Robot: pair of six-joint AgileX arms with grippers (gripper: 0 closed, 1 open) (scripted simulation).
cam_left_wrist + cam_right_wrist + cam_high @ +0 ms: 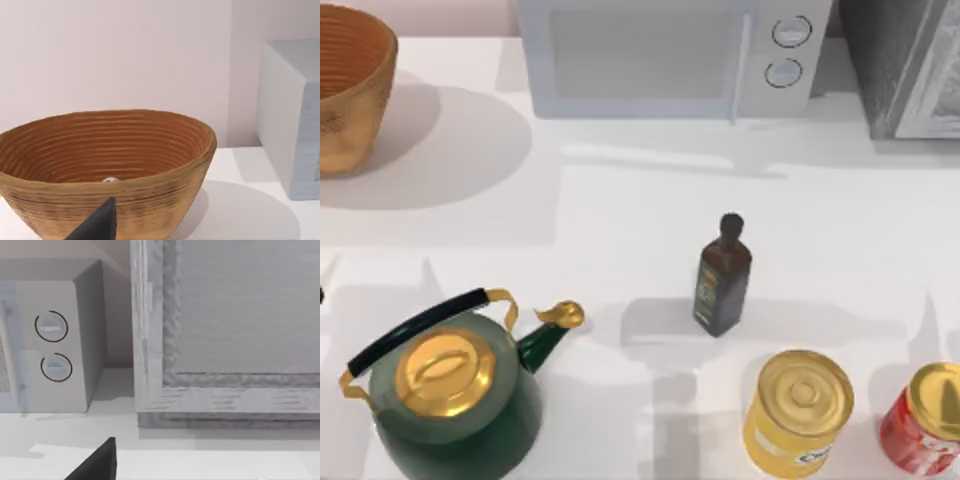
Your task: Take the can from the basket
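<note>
The basket point(350, 95) sits at the far left corner of the tabletop point(620, 230), and the left wrist view looks straight at it from close by, so the left arm is the nearer one. A dark tip of the left pincer point(97, 225) pokes up in front of the basket's wall, but I cannot tell if it is open or shut. Deep inside the basket, just above the near rim, a small pale round bit shows. This may be the top of the can point(111, 179), though most of it is hidden behind the wall. So the can lies ahead of the left pincer and down low in the basket, and the arm would need to go up over the rim and then down. The right pincer point(97, 462) faces the microwave point(660, 55) and a grey box point(910, 65) at the far right, well away from the basket. I cannot tell its state either.
</note>
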